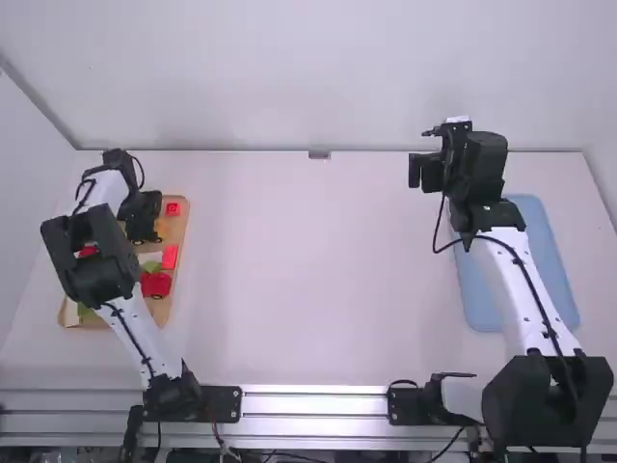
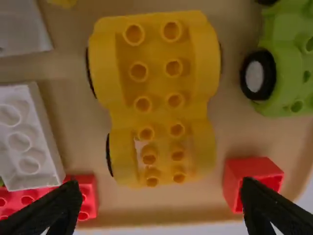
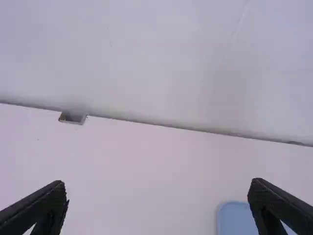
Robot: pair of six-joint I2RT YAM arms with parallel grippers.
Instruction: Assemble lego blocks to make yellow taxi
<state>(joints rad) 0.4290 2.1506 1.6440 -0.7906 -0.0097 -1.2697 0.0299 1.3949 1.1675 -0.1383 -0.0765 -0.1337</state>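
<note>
Over the wooden tray's far part hangs my left gripper [image 1: 143, 220], beside the yellow piece [image 1: 160, 230]. In the left wrist view the yellow wheeled car base [image 2: 155, 98] lies studs up, above the open left gripper [image 2: 161, 208], whose fingers are wide apart with nothing between them. A red block [image 2: 254, 178] is near one finger, a white block [image 2: 29, 137] and a red studded block [image 2: 80, 198] near the other. My right gripper [image 1: 422, 154] is raised over the table's far right. Its fingers stand open in the right wrist view, the gripper [image 3: 159, 205] holding nothing.
The wooden tray [image 1: 180, 256] at the left holds several blocks, among them a red car base [image 1: 156, 284] and a green wheeled base [image 2: 288, 63]. A blue tray [image 1: 540, 260] lies at the right, partly under the right arm. A wall stands behind the table.
</note>
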